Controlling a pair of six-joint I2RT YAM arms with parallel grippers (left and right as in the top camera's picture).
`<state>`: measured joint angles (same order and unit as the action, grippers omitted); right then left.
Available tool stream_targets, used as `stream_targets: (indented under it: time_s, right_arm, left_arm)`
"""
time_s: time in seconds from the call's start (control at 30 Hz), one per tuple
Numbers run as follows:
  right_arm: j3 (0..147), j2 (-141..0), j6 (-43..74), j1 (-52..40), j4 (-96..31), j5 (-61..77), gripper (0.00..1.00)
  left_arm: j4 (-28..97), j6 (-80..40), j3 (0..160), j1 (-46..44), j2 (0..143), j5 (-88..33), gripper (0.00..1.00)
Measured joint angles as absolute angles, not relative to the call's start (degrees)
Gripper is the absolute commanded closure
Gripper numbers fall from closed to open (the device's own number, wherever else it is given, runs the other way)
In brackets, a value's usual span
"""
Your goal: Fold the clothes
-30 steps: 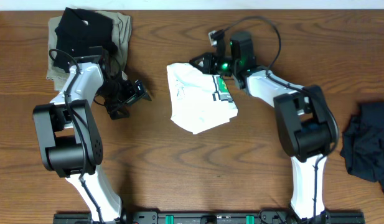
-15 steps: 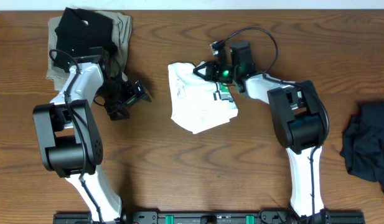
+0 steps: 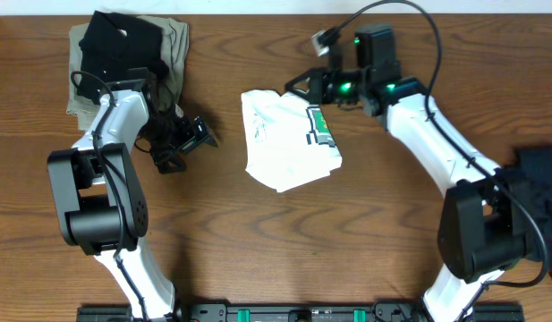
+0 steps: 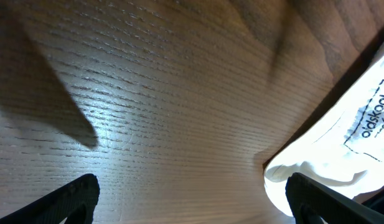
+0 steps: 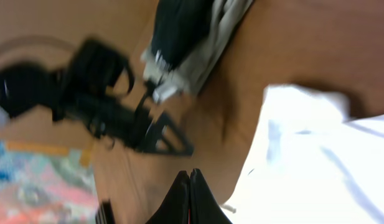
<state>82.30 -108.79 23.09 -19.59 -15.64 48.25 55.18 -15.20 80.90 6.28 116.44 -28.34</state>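
We see the white T-shirt [image 3: 289, 143] lying crumpled in the middle of the table [image 3: 258, 250], between the two arms. Our left claw [image 3: 191, 148] stands wide apart beside it. Our right claw [image 3: 292, 87] is pressed together, empty, near its far edge.

Garment stack [image 3: 132, 49] lies left of the T-shirt [image 3: 284, 148]
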Motion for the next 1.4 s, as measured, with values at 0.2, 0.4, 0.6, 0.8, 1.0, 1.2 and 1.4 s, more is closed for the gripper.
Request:
stream_targets:
  time_s: [0.2,0.4,0.6,0.8,1.0,1.2,1.4]
  right_arm:
    - [79.4,-113.38,18.61,-25.21,-15.51,43.33,0.99]
    - [78.89,-122.58,17.23,-27.03,-8.84,42.83,0.99]
    - [78.74,-129.19,16.93,-26.24,-3.14,48.47,0.99]
    - [79.02,-130.78,16.53,-25.74,-3.18,52.1,0.99]
    - [78.89,-127.7,16.27,-25.78,-10.02,49.32,0.99]
    - [78.26,-117.21,16.73,-25.96,-17.8,44.86,0.99]
    - [78.46,-111.48,16.82,-26.15,-24.1,44.01,0.99]
  left_arm:
    - [55.59,-15.18,80.9,6.28,116.44,-28.34,0.03]
    - [56.64,-15.16,80.9,6.28,116.44,-28.34,0.03]
    - [56.75,-15.16,80.9,6.28,116.44,-28.34,0.03]
    - [56.73,-14.96,80.9,6.28,116.44,-28.34,0.03]
    - [56.8,-14.96,80.9,6.28,116.44,-28.34,0.02]
    - [56.8,-14.94,80.9,6.28,116.44,-28.34,0.03]
    - [56.73,-14.96,80.9,6.28,116.44,-28.34,0.03]
